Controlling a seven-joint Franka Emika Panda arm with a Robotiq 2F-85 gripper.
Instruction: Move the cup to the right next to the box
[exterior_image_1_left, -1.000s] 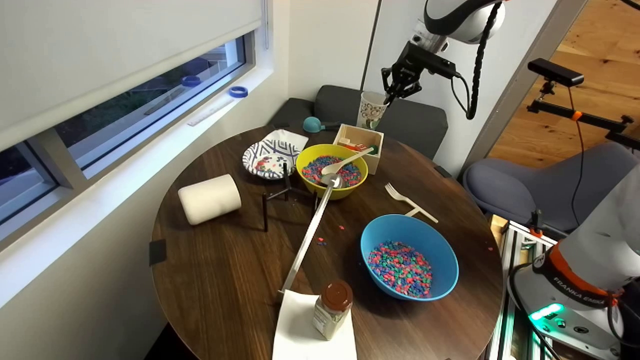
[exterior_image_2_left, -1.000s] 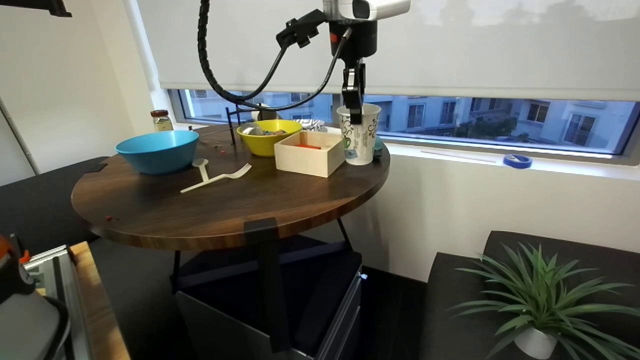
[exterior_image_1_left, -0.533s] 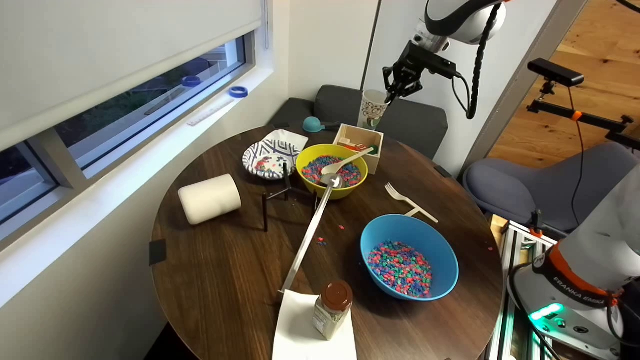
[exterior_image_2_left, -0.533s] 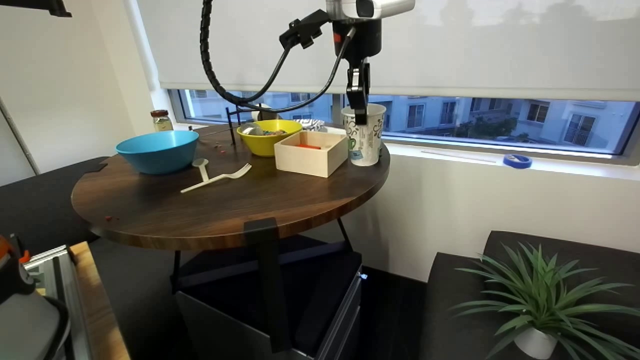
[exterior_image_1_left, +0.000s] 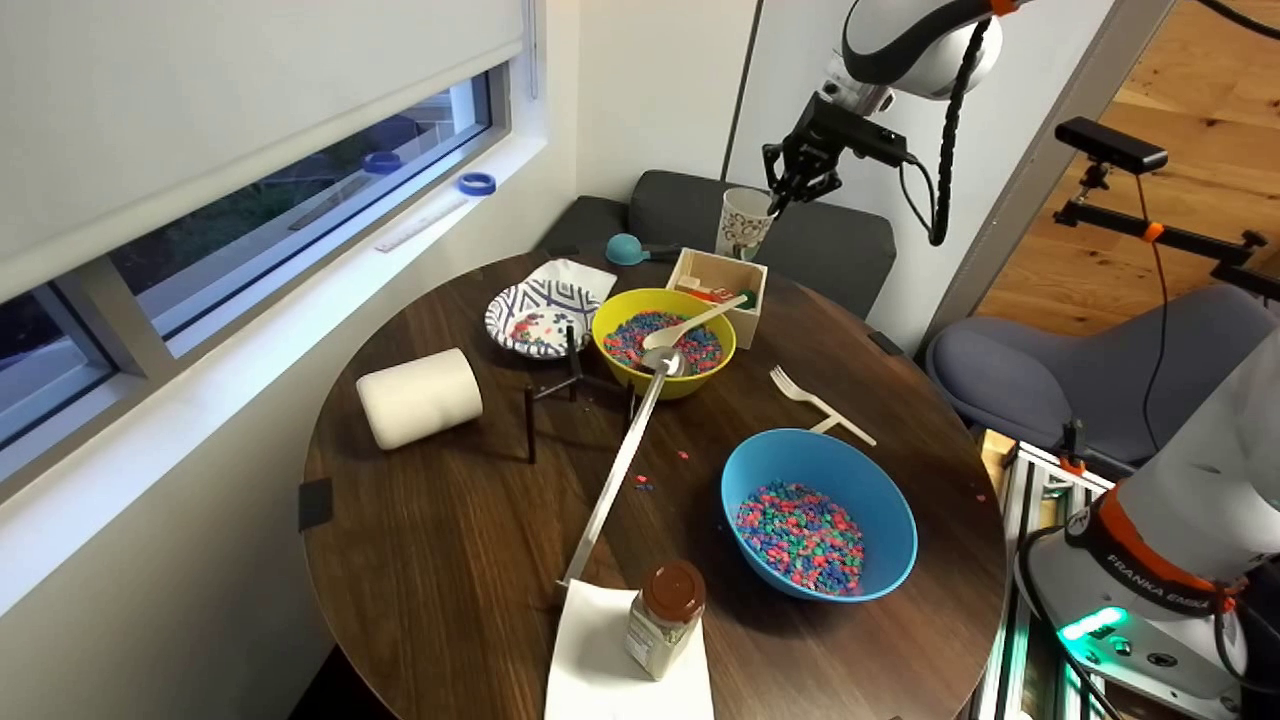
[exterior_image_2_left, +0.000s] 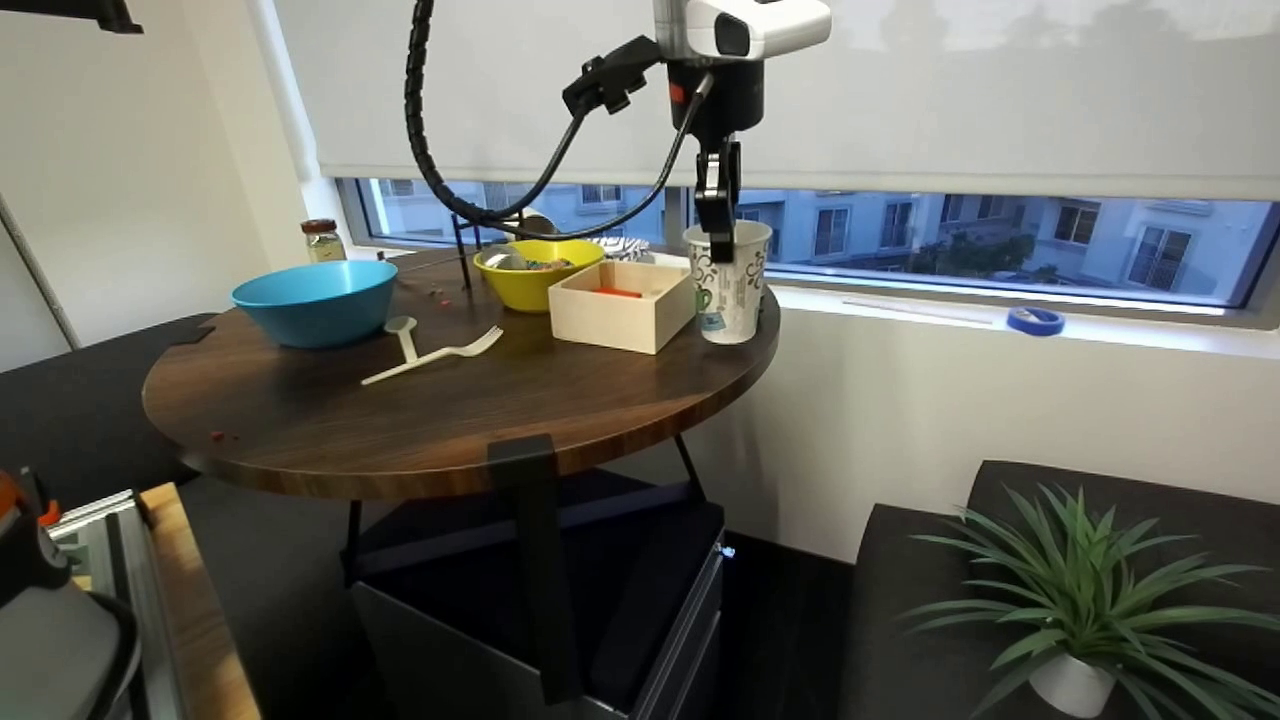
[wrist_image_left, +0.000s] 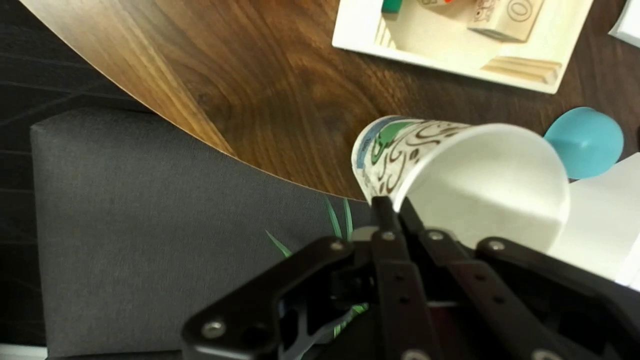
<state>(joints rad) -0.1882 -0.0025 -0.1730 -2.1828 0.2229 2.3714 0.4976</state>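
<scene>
The cup is a white paper cup with dark swirls and a green print; it shows in both exterior views and in the wrist view. My gripper is shut on its rim, one finger inside the wall and one outside; it also shows in both exterior views. The cup is roughly upright beside the pale wooden box, near the table edge. I cannot tell whether its base touches the table. The box also shows in an exterior view and the wrist view, with blocks inside.
A yellow bowl stands against the box. A teal scoop lies behind the cup, close to it in the wrist view. A patterned plate, blue bowl, fork and black stand are on the table.
My gripper and the cup have shifted slightly to the right in an exterior view, then moved down a little. The grip on the rim looks the same. The box has not moved.
</scene>
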